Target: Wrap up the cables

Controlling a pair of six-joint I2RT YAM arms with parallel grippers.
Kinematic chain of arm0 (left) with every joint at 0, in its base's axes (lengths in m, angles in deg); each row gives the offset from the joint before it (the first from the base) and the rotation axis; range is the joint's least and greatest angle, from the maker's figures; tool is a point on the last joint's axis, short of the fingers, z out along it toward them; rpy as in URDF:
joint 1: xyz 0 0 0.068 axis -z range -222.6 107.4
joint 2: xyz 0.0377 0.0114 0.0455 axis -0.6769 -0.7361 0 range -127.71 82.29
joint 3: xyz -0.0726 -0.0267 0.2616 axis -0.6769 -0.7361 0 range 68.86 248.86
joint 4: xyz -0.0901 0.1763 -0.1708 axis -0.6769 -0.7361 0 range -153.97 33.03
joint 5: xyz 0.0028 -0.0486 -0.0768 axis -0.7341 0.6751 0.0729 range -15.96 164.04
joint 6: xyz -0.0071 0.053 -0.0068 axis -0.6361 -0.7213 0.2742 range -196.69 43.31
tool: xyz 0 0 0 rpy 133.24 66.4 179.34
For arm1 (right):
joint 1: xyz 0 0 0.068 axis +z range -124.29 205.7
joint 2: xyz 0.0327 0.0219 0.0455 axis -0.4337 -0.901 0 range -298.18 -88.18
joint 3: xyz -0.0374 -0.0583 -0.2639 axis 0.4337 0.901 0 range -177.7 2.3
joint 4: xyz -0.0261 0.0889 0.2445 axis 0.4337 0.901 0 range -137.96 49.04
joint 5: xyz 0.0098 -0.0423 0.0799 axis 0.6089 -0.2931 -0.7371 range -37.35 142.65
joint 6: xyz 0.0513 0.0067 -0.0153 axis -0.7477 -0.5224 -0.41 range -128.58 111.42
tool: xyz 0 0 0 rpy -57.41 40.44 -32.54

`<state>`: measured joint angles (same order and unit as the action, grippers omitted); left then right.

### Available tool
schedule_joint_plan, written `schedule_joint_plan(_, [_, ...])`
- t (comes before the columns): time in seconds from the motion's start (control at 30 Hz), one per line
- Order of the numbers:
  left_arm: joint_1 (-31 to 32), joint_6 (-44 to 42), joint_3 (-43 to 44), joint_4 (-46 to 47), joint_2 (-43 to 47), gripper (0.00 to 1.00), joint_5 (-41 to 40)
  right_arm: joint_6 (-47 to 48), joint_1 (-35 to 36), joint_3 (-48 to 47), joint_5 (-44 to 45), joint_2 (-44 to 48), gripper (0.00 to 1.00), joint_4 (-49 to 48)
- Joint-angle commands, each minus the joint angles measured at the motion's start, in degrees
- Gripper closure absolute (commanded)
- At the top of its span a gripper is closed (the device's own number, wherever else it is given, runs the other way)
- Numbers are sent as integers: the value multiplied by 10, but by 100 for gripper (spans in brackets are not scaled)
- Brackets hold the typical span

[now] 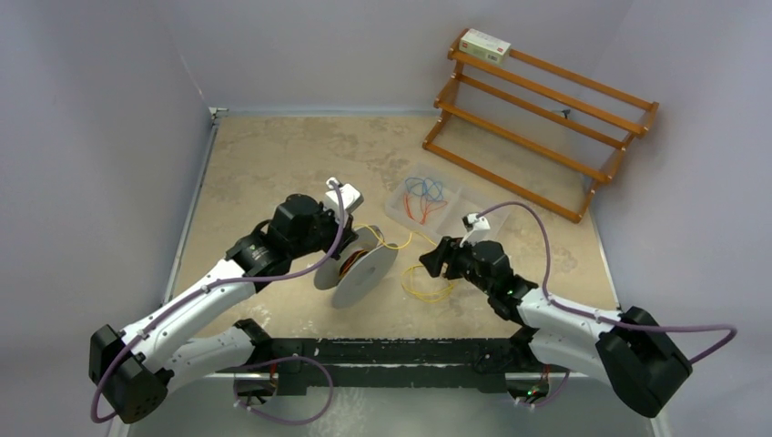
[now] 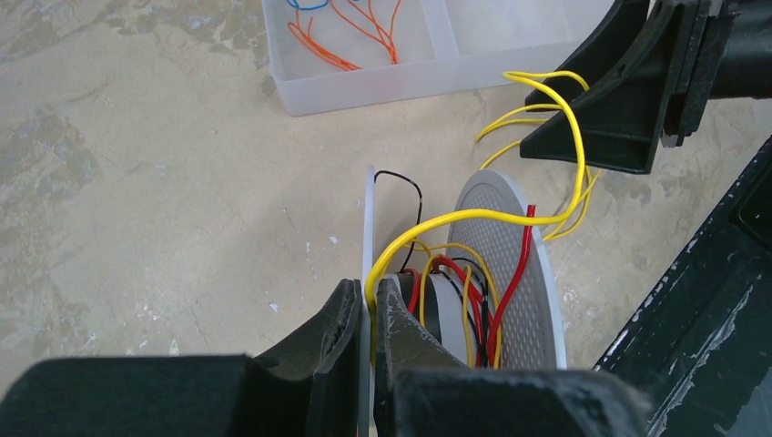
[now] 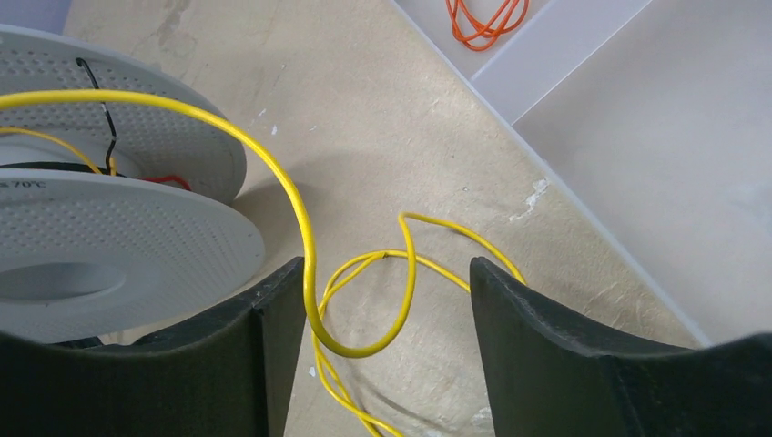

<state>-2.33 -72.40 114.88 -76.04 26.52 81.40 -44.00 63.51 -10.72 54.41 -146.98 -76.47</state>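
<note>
White plastic spool [image 1: 364, 269] on beige desk [image 1: 264, 173]; thin yellow cables [image 1: 428, 289] right of it; clear plastic tray [image 1: 393, 211] and wooden rack [image 1: 546, 80] behind it.

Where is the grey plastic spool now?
The round grey plastic spool is left of centre in the top view, one flange clamped in the left gripper; the thin yellow cable and right gripper are to its right.

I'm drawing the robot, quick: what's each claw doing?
Left gripper: shut on the spool's rim.
Right gripper: open around the yellow cable, not pinching it.
</note>
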Motion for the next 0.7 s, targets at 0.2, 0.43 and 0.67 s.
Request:
schedule_joint_plan(0.2, [0,46,-15,55,21,100,-12,30,-3,60,16,-55,30,-276])
schedule_joint_plan(0.43, [0,44,-18,59,20,100,-11,61,-2,71,18,-215,34,-492])
schedule_joint_plan(0.67, [1,41,-21,56,29,100,-13,58,8,83,24,-382,39,-731])
